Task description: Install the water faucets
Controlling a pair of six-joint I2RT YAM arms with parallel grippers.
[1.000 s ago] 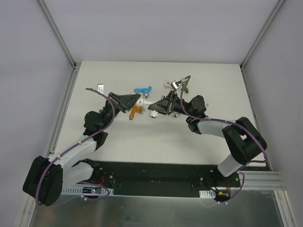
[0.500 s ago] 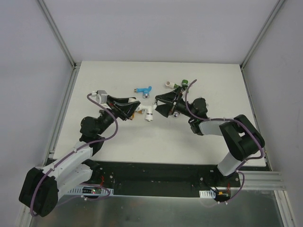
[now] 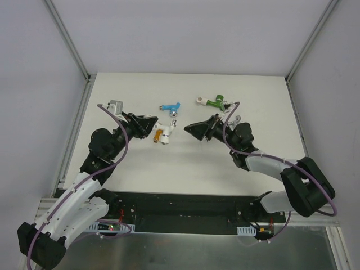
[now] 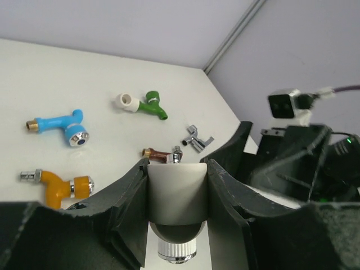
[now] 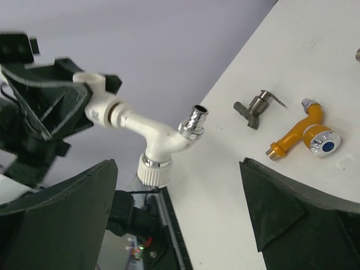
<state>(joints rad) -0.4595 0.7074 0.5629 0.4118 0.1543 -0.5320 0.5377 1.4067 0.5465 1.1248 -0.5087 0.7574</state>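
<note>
**White faucet in left pincer, right pincer spread**

Left pincer (image 4: 176,169) is pinching the white cylindrical end of the white faucet (image 5: 160,138), with a finger pressed on each side of it in the left wrist view. The faucet is held off the table (image 3: 253,90). In the right wrist view it sits left of centre, silvery spout tip pointing up-right and ribbed cap pointing down.

Right pincer (image 5: 177,169) is spread wide, fingers at the lower left and lower right of its own frame. It touches nothing and faces the white faucet across a gap.

Lying on the table:
- orange faucet (image 3: 157,135), just beside the left pincer tip, centre-left of the top view
- blue faucet (image 3: 170,107), above centre
- green faucet (image 3: 215,102), upper right of centre, with a white pipe fitting (image 3: 199,100) at its left end
- grey faucet (image 4: 197,139) and brown faucet (image 4: 160,153), near each other mid-frame in the left wrist view

Can't make out the brown one in the top view.
</note>
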